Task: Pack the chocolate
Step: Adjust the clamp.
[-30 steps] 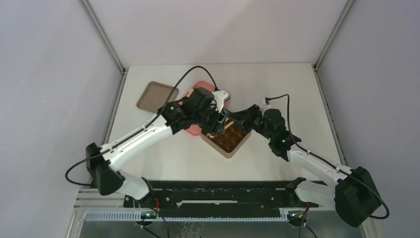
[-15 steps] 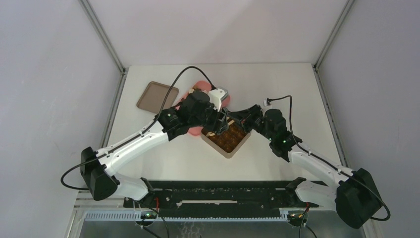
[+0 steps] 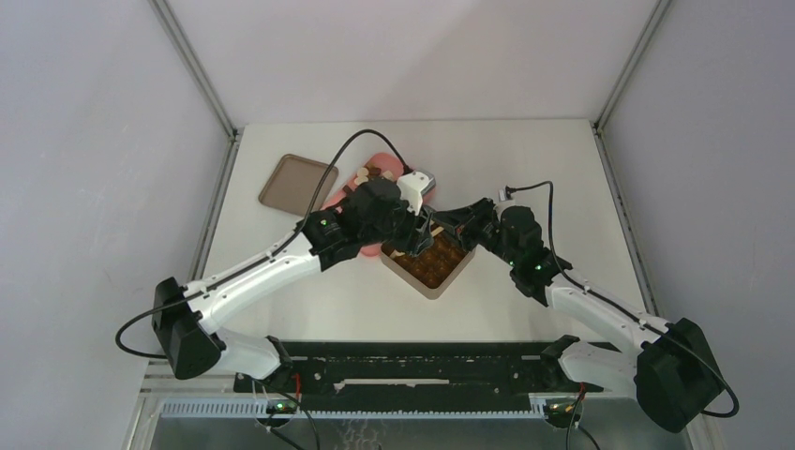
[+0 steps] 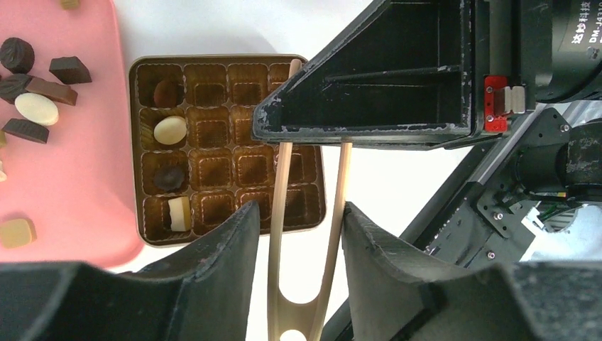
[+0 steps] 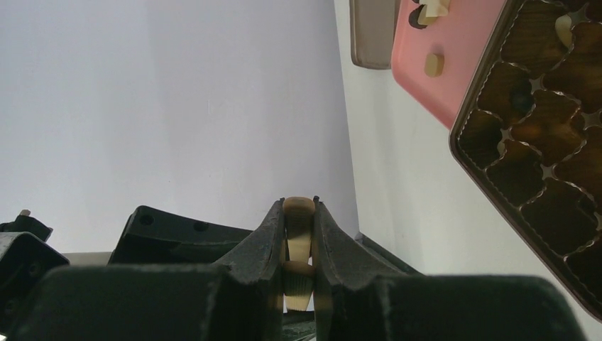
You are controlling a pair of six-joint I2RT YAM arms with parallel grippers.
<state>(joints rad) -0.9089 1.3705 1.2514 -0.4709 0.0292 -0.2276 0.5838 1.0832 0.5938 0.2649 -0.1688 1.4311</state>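
The chocolates lie loose on a pink tray [image 4: 85,142]: a cream oval [image 4: 35,110] and several dark ones [image 4: 18,53]. Several sit in the tin's [image 4: 227,64] cups, such as a cream one [image 4: 170,129]. Thin wooden tongs [image 4: 277,206] hang over the tin. My right gripper [image 5: 299,202] is shut on their tips. My left gripper [image 4: 302,220] is open and straddles their two arms; the right finger [image 4: 397,270] touches one arm, the left finger stands apart. In the top view both grippers, left [image 3: 412,239] and right [image 3: 442,225], meet above the tin [image 3: 436,272].
A brown lid [image 3: 298,183] lies at the back left beside the pink tray [image 3: 375,167]. In the right wrist view the tin [image 5: 539,142], the tray [image 5: 454,78] and the lid [image 5: 373,32] show at the upper right.
My left arm has shifted slightly towards the near side, uncovering more of the pink tray. The right arm has barely moved and still holds the tongs.
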